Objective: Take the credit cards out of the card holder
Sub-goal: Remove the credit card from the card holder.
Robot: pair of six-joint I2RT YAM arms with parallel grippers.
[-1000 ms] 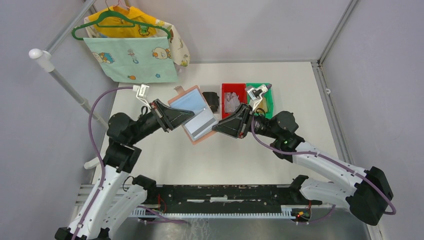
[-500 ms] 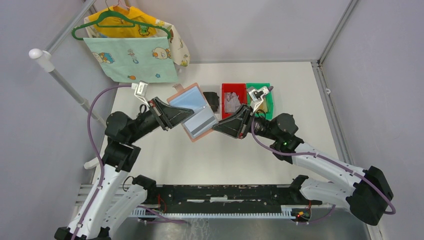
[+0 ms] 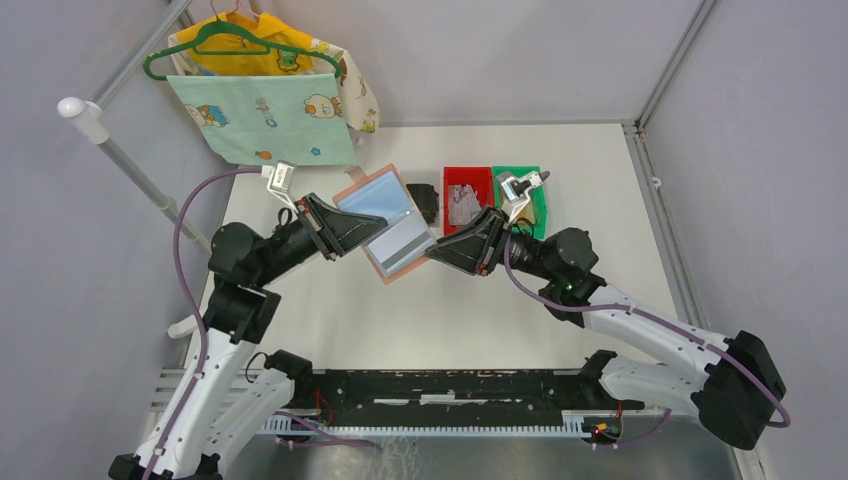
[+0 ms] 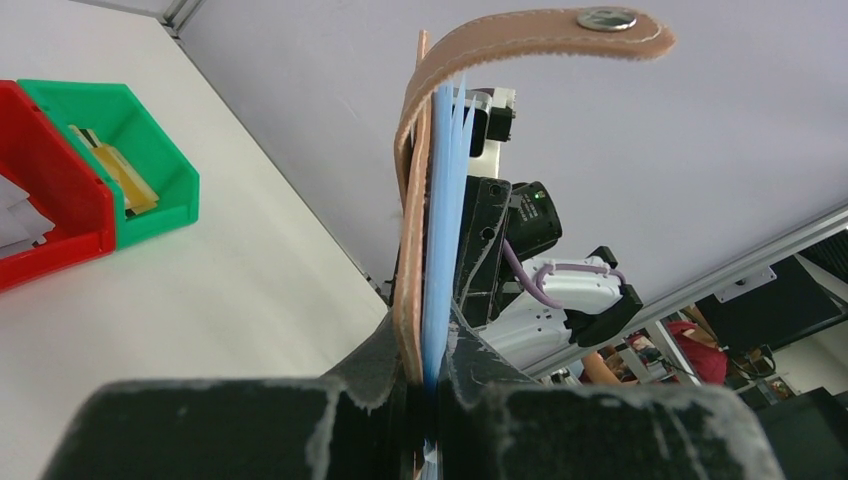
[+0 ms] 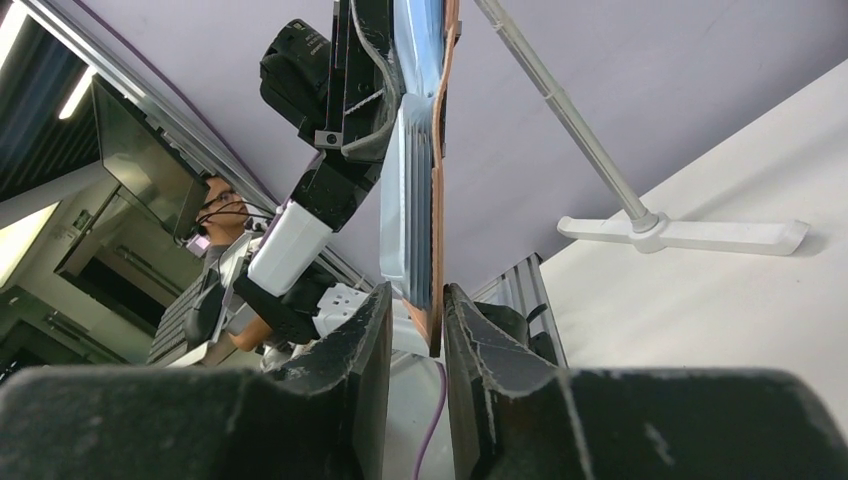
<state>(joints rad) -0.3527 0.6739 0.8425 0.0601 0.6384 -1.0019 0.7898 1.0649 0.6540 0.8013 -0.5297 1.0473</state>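
The pinkish-tan card holder (image 3: 352,196) hangs open above the table between both arms, its blue-grey sleeved inside facing up. A pale grey credit card (image 3: 402,243) with a dark stripe lies in its lower half. My left gripper (image 3: 372,230) is shut on the holder's left edge; the left wrist view shows the tan cover (image 4: 408,250) and blue sleeves (image 4: 438,220) pinched between the jaws of that gripper (image 4: 432,375). My right gripper (image 3: 431,251) stands open, its jaws straddling the holder's lower right edge (image 5: 438,230) and the pale cards (image 5: 400,215), with a gap on the cards' side.
A black blocky item (image 3: 424,201), a red bin (image 3: 464,196) and a green bin (image 3: 535,201) sit to the right of the holder. Children's clothes on a green hanger (image 3: 262,95) hang from a rack pole (image 3: 140,178) at the back left.
The left arm has carried the holder slightly up. My right gripper has stayed in place and its jaws have parted a little.
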